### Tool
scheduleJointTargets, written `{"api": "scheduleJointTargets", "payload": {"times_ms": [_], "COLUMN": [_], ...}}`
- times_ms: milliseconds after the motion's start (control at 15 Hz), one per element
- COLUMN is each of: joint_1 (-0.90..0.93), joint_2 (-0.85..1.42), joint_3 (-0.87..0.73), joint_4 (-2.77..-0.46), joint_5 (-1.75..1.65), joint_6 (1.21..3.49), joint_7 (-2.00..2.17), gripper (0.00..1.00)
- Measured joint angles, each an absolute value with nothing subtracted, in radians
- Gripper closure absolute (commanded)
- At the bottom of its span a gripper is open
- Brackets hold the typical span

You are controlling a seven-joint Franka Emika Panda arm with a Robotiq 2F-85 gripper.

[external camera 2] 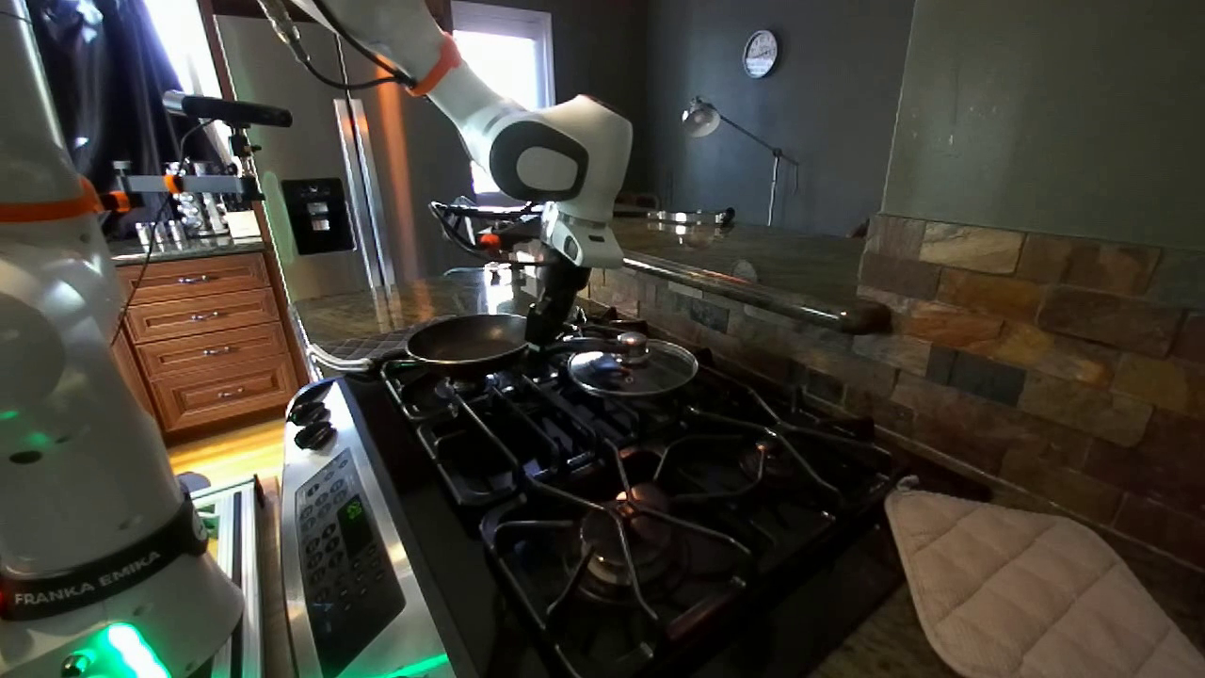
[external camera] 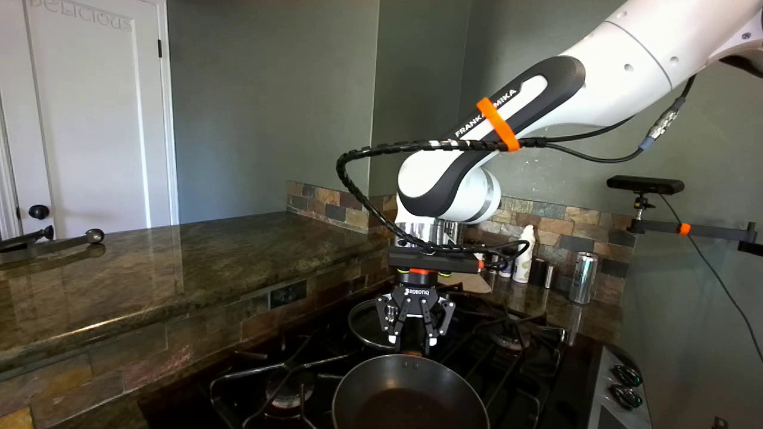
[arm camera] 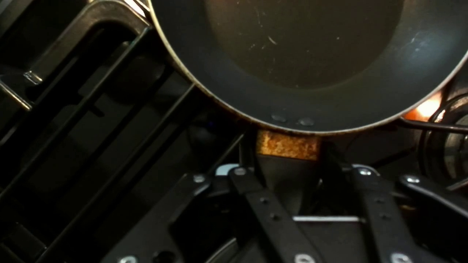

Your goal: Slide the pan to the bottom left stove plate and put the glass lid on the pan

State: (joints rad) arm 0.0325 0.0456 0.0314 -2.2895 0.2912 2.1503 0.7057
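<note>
Arm (external camera: 602,77): bent, sloping down | wrist (external camera 2: 586,240): above fingers (external camera: 427,345) | fingers: pointing downward, clamped

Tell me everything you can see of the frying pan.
The frying pan is round and shallow, with flared sides, a dark inside, light scratches and a thin pale rim. Two rivets sit inside near the rusty-brown collar of its dark handle. Upright, it seems to rest on the grate, the handle gripped between the fingers; whether the handle touches the glass lid is unclear.
</note>
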Motion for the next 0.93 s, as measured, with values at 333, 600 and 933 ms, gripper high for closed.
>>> {"api": "scheduleJointTargets", "payload": {"times_ms": [333,600,933], "joint_1": [0.044,0.052,0.066], "joint_2": [0.046,0.046,0.046], "joint_3": [0.039,0.047,0.055], "joint_4": [-2.289,-2.289,-2.278], "joint_5": [0.285,0.276,0.234], "joint_6": [2.151,2.151,2.152], "joint_7": [0.705,0.705,0.705], "gripper": [0.77,0.77,0.77]}}
